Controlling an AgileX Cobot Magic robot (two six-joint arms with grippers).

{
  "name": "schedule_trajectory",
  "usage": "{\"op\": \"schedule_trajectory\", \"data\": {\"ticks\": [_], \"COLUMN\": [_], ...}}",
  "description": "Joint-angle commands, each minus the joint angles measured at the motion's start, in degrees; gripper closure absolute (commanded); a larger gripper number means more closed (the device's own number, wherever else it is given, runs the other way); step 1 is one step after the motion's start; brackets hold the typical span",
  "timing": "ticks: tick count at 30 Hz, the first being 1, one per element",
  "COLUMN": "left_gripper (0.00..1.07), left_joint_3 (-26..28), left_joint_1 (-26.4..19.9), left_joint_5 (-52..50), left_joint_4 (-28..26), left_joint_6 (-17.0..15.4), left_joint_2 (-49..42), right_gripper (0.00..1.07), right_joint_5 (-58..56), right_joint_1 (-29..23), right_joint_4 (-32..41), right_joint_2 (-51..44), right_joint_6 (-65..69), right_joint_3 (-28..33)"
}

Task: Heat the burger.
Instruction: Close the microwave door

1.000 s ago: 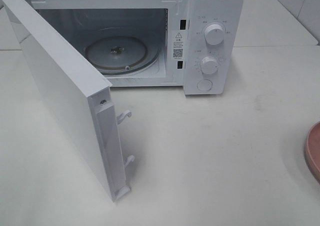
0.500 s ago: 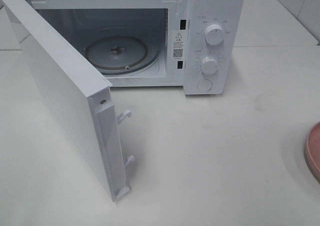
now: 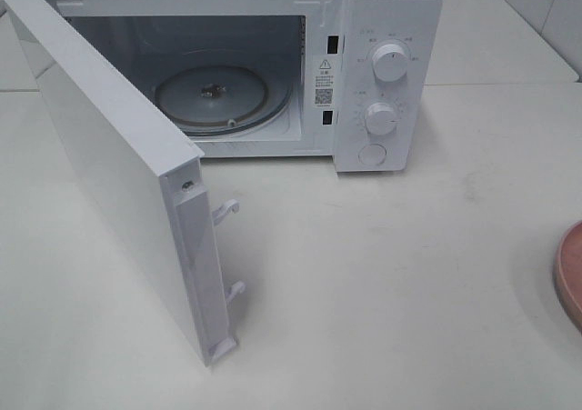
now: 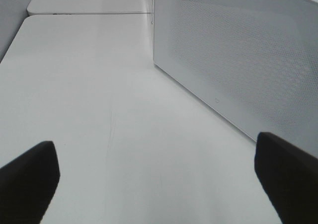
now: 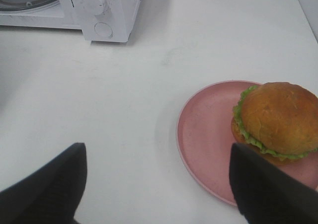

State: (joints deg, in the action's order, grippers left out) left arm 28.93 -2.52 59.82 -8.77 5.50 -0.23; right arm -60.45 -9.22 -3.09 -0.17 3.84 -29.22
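Three cameras: one high overview, and one on each of my wrists.

The high camera looks steeply down on the white table (image 3: 391,283) and into the open microwave (image 3: 386,28), with only a sliver of the pink plate (image 3: 571,274) at its right edge. My left wrist camera sits low and close beside the swung-out door (image 4: 238,50), facing along the tabletop. My right wrist camera hangs above the plate, looking down, and shares the microwave's knobs (image 5: 93,2) with the overview.

burger (image 5: 278,119) on plate (image 5: 206,139), right of microwave (image 5: 107,10)
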Motion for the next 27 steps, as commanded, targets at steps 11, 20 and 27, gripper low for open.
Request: {"op": "schedule_trajectory", "data": {"ticks": [11, 20, 27], "left_gripper": [0.07, 0.07, 0.07], "left_joint_3": [-0.17, -0.17, -0.17], "left_joint_1": [-0.23, -0.23, -0.23], "left_joint_5": [-0.40, -0.40, -0.40], "left_joint_4": [-0.29, -0.29, -0.29], "left_joint_6": [-0.23, -0.23, -0.23], "left_joint_2": [-1.20, -1.20, -1.20], "right_gripper": [0.31, 0.31, 0.31], "right_joint_5": [0.92, 0.92, 0.92], "right_joint_1": [0.34, 0.34, 0.34], "right_joint_4": [0.29, 0.29, 0.29], "right_joint_2": [-1.60, -1.60, -1.60], "right_joint_6": [-0.80, -0.80, -0.80], "right_joint_3": [0.23, 0.23, 0.23]}}
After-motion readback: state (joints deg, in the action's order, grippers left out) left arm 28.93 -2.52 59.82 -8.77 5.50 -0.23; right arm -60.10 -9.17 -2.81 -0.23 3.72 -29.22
